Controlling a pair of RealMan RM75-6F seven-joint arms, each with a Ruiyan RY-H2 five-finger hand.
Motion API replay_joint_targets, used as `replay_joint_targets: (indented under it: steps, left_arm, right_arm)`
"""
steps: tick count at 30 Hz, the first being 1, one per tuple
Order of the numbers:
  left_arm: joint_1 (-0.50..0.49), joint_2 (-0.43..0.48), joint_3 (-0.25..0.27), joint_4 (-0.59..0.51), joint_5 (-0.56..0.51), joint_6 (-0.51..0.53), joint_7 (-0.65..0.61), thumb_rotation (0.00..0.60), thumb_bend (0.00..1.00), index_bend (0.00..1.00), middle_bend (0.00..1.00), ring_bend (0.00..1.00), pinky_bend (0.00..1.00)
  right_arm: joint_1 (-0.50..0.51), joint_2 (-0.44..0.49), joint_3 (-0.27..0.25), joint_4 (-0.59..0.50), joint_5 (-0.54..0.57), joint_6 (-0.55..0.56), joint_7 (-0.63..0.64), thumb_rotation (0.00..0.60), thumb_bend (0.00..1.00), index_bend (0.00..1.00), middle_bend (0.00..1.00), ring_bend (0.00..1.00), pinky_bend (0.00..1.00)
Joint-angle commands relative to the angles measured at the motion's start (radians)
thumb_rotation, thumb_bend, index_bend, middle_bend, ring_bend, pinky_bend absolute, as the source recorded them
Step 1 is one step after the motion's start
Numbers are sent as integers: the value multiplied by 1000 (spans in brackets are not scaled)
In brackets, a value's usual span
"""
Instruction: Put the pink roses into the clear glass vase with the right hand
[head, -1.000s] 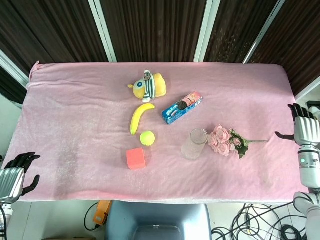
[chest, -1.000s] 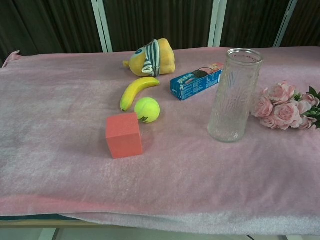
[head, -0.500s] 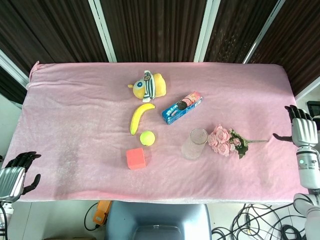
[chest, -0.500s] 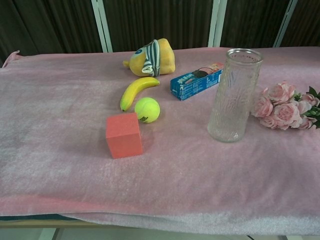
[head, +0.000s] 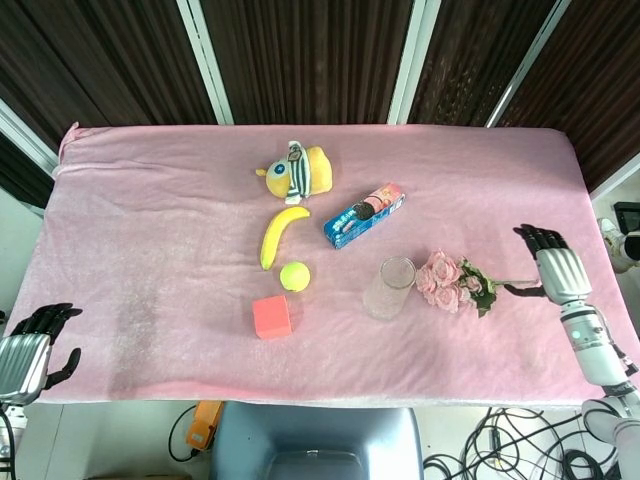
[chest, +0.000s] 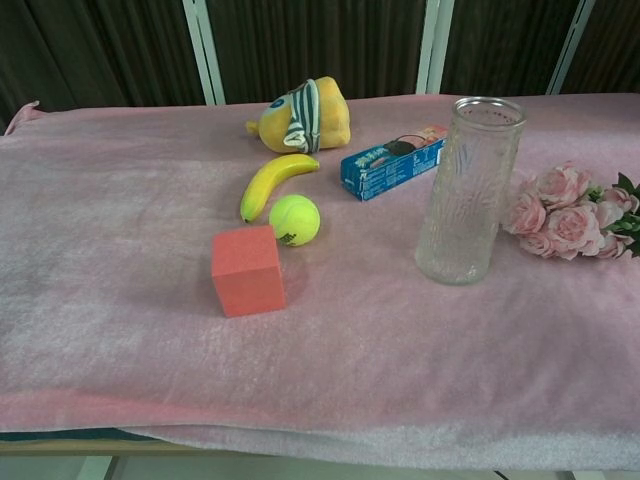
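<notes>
The pink roses (head: 447, 280) lie flat on the pink cloth, blooms toward the vase and stem pointing right; the chest view shows their blooms (chest: 565, 212) at its right edge. The clear glass vase (head: 389, 287) stands upright just left of them, also seen as the vase (chest: 470, 190) in the chest view. My right hand (head: 556, 267) hovers over the table's right side, fingers spread, empty, near the stem's tip. My left hand (head: 30, 345) sits off the table's front left corner, holding nothing, fingers loosely curled.
A red cube (head: 272, 317), a tennis ball (head: 294, 276), a banana (head: 279, 235), a blue biscuit box (head: 364, 214) and a yellow plush toy (head: 297, 171) lie left and behind the vase. The table's right edge (head: 590, 250) runs by my right hand.
My right hand has moved left from beyond the table's right edge to over the cloth, close to the rose stem's end. The left hand and the objects have not moved.
</notes>
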Motion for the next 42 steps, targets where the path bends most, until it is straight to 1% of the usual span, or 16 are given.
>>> replay_joint_targets:
  steps: [1, 7, 13, 18, 21, 23, 24, 25, 27, 28, 30, 32, 34, 37, 42]
  left_arm:
    - [1, 0, 0, -1, 1, 2, -1, 600, 387, 254, 196, 146, 277]
    - [2, 2, 2, -2, 4, 4, -3, 600, 386, 254, 196, 145, 277]
    - [0, 1, 4, -2, 9, 2, 0, 600, 387, 254, 196, 146, 277]
    - [-2, -1, 6, 0, 13, 1, 3, 600, 387, 254, 196, 145, 277]
    - [-2, -2, 6, 0, 14, 0, 5, 600, 388, 254, 196, 145, 277]
    - [-1, -2, 6, 1, 16, 5, 5, 600, 388, 254, 196, 145, 277]
    - [0, -2, 6, 1, 16, 7, 4, 600, 387, 254, 196, 145, 277]
    - [1, -1, 5, 2, 17, 9, 2, 600, 387, 254, 197, 146, 277]
    - [3, 0, 5, 2, 17, 14, -3, 600, 387, 254, 197, 146, 277]
    - [4, 1, 4, 2, 17, 16, -5, 600, 387, 254, 197, 145, 277]
    - [6, 2, 3, 3, 16, 20, -10, 600, 387, 255, 196, 145, 277]
    - [8, 4, 3, 2, 17, 24, -15, 600, 388, 255, 196, 145, 277]
    - [9, 5, 3, 2, 19, 26, -17, 600, 388, 255, 197, 145, 277]
    - [11, 7, 3, 2, 21, 28, -22, 600, 387, 255, 197, 145, 277]
    - [11, 9, 6, 0, 27, 28, -27, 600, 387, 255, 196, 145, 277]
  right_arm:
    - [12, 19, -31, -58, -35, 15, -5, 600, 179, 244, 210, 159, 234]
    - [24, 27, -54, -121, -60, 14, -35, 600, 179, 239, 210, 159, 234]
    - [53, 7, -57, -134, -62, -25, -41, 600, 179, 239, 210, 159, 240]
    - [88, -29, -64, -120, -67, -78, -48, 600, 178, 244, 210, 198, 320]
    - [104, -61, -62, -97, -67, -89, -50, 600, 179, 269, 229, 260, 379]
    - [108, -86, -56, -76, -63, -81, -48, 600, 179, 318, 265, 325, 440]
    - [108, -99, -50, -64, -59, -70, -49, 600, 179, 361, 303, 379, 491]
    - [106, -112, -43, -50, -55, -55, -51, 600, 179, 406, 349, 432, 541]
    - [99, -145, -29, -12, -47, -16, -59, 600, 191, 545, 478, 563, 659]
    - [95, -157, -25, 5, -42, -4, -65, 600, 207, 592, 517, 600, 690]
    - [87, -180, -18, 44, -35, 15, -79, 600, 295, 707, 609, 682, 758]
    - [79, -197, -11, 78, -24, 18, -97, 600, 369, 788, 657, 722, 791]
    - [70, -203, -8, 99, -16, 17, -108, 600, 399, 829, 675, 734, 801]
    - [55, -205, 9, 127, 5, 31, -135, 600, 406, 836, 680, 734, 802]
    - [28, -194, 73, 140, 62, 130, -205, 600, 408, 840, 681, 734, 802]
